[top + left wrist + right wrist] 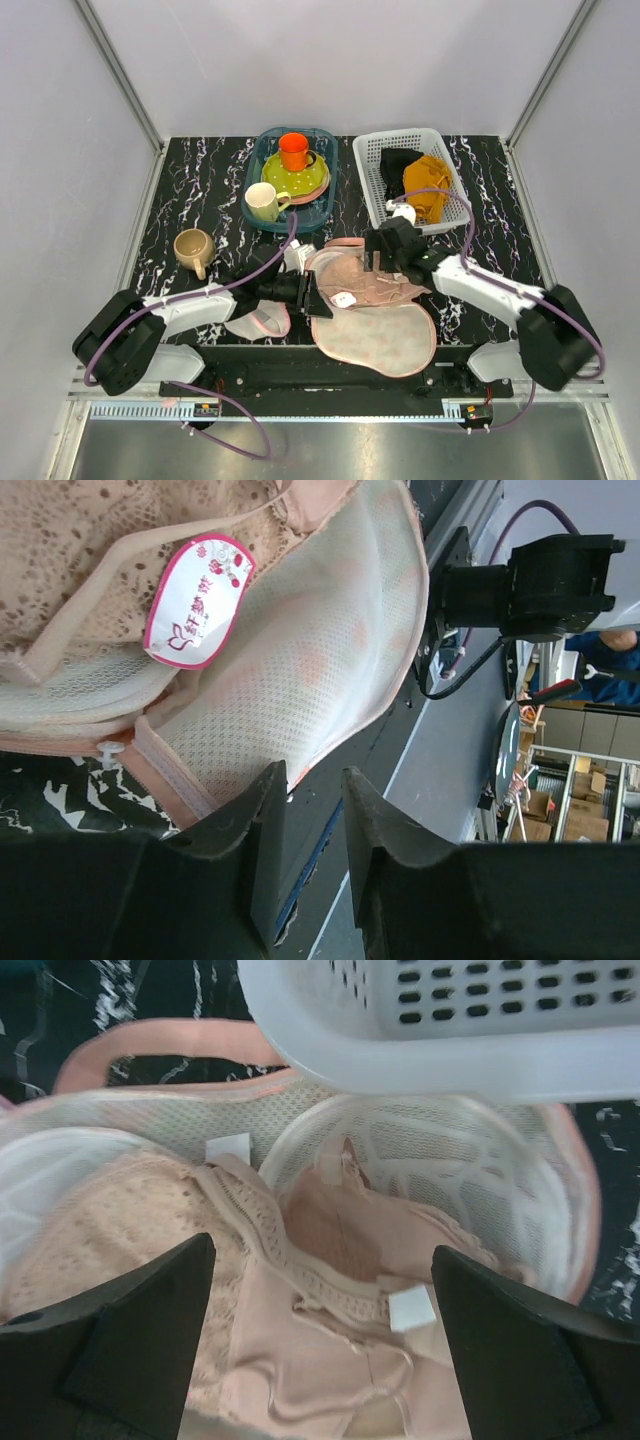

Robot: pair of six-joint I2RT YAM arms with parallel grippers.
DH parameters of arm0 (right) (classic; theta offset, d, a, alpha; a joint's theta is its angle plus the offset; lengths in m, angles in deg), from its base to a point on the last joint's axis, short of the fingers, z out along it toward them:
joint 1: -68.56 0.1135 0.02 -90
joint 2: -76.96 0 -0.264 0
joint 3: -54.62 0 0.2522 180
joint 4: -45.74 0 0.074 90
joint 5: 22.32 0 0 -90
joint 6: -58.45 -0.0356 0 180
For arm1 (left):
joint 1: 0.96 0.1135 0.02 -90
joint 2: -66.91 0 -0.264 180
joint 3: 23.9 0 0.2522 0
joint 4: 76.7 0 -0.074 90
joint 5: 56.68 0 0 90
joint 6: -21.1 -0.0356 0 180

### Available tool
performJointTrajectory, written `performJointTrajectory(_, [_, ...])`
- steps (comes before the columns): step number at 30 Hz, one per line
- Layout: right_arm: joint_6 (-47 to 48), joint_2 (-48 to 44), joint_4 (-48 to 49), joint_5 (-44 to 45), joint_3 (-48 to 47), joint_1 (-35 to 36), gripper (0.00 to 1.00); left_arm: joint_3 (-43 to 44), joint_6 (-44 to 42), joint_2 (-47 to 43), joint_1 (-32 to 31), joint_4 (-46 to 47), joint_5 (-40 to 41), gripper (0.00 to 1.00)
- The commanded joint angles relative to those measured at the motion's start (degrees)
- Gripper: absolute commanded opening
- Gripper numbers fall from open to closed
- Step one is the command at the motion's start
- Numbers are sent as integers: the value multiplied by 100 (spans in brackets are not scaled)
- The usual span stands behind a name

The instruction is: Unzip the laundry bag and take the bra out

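Right gripper [322, 1255] hangs wide open over the bra [300, 1340], which lies in the unzipped bag [385, 340] at the desk's near edge; left gripper [312, 780], narrowly parted beside the rim, holds nothing, so a lift may drag the bag along.

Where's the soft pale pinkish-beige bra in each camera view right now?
Top external: bra at table centre, inside the open peach fabric laundry bag.
Left wrist: upper left, lace beside its oval white tag.
Right wrist: centre, filling the lower middle.
Shared landmark: the bag's pink zip edge.
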State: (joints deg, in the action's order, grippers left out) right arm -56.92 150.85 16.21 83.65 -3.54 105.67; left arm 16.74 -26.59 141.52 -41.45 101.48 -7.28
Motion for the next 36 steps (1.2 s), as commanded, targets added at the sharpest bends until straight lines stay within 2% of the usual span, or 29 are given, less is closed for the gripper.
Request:
performJointTrajectory(1, [-91, 828, 689, -146, -192, 16, 92, 151, -205, -210, -29, -191, 359, 31])
performJointTrajectory(3, [-179, 952, 855, -155, -122, 16, 73, 213, -214, -236, -29, -254, 535, 31])
performJointTrajectory(4, [-197, 926, 848, -103, -113, 16, 38, 230, -214, -262, -29, -298, 570, 31])
performJointTrajectory(5, [-206, 865, 847, -76, -95, 16, 19, 265, -205, -271, -29, -307, 605, 31])
performJointTrajectory(6, [-180, 673, 821, -24, -86, 8, 5, 275, -188, -271, -29, -307, 675, 31])
performJointTrajectory(7, [-136, 532, 717, 55, -112, 16, 0, 275, -170, -298, -29, -307, 711, 31])
performJointTrajectory(14, [277, -1356, -101, 82, -551, 16, 0, 458, -187, -377, 50, -613, 1159, 30])
performJointTrajectory(17, [181, -1745, -339, -137, -1016, 16, 0, 591, -275, -377, 129, -773, 1344, 30])
performJointTrajectory(20, [295, -1799, -436, 353, -1727, 16, 0, 644, -293, -447, 155, -737, 1291, 29])
performJointTrajectory(24, [848, -1396, 55, 1643, -2440, -27, 0, 705, -310, -544, 164, -825, 1379, 29])
performJointTrajectory(27, [1270, -685, 319, 1848, -3239, -334, 0, 705, -284, -579, 173, -860, 1397, 29])
performJointTrajectory(32, [744, 588, 477, 1058, -4145, -1380, 0, 837, -539, -903, 173, -1457, 1563, 29])
performJointTrajectory(36, [279, 1285, 689, 814, -4200, -2003, 0, 864, -583, -1360, 199, -1949, 1836, 29])
